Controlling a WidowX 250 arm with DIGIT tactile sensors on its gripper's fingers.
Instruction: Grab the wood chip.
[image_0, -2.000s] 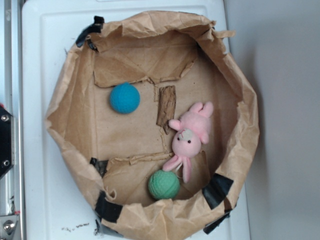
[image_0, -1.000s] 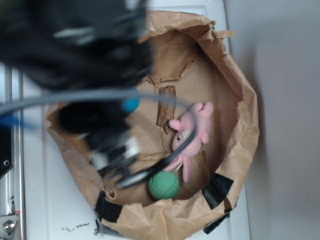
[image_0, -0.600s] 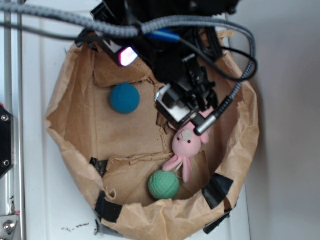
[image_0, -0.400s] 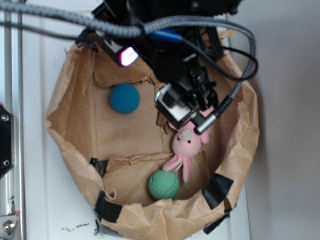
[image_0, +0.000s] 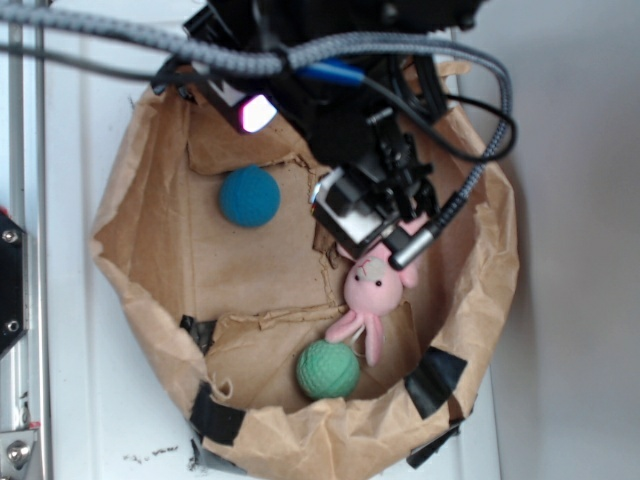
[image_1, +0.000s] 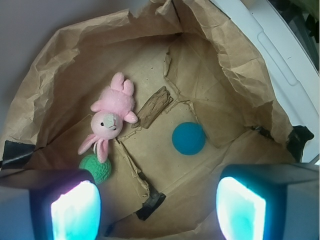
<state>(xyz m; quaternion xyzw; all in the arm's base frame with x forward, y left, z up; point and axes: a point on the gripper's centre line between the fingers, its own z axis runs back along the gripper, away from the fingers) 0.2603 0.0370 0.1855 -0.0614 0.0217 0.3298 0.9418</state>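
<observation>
On the paper floor beside the pink bunny (image_1: 111, 119), touching its arm: wood chip (image_1: 152, 106), under spread-fingered gripper (image_1: 157, 202); risks pinching the plush instead, given such closeness

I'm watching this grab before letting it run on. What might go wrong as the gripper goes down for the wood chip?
The wood chip lies close beside the pink plush bunny, so a finger may catch the bunny's arm instead. The chip also lies flat along torn paper flaps; the fingers might snag paper or slide over the chip. In the exterior view the arm hides the chip, so only the wrist view can confirm alignment.
</observation>
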